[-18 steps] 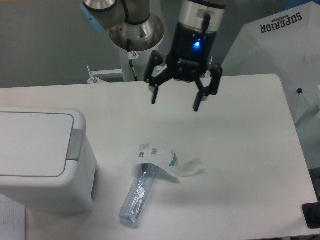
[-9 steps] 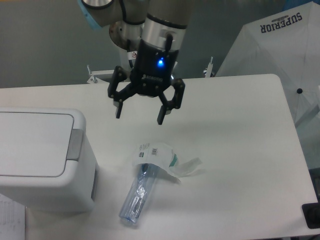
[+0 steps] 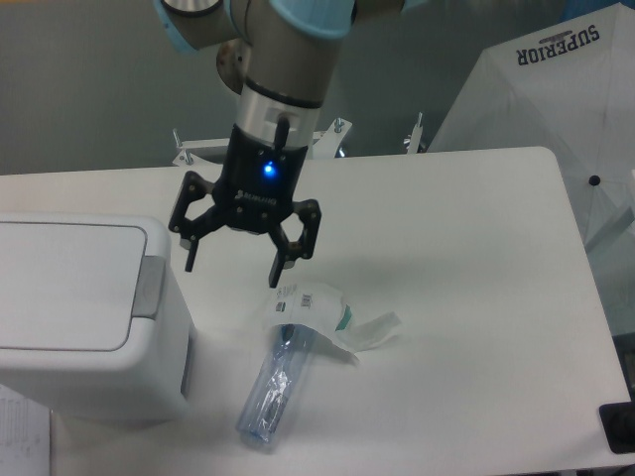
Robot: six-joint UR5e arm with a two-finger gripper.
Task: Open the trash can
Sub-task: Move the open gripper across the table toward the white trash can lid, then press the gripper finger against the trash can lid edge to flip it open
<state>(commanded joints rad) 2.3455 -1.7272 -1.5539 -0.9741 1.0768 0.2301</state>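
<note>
Above the table (image 3: pixel 476 258) the gripper (image 3: pixel 232 269) hangs wide open, holding nothing; trash can (image 3: pixel 79 317) just left, lid down; bottle (image 3: pixel 278 382) below.

White table (image 3: pixel 476 258) before a grey wall (image 3: pixel 89 79), evenly lit.

The arm (image 3: pixel 288 59) is silver-grey metal with pale blue joint caps. A black gripper (image 3: pixel 232 266) hangs from it — a small blue light glowing on its body, faint white lettering beneath, two dark fingers.
</note>
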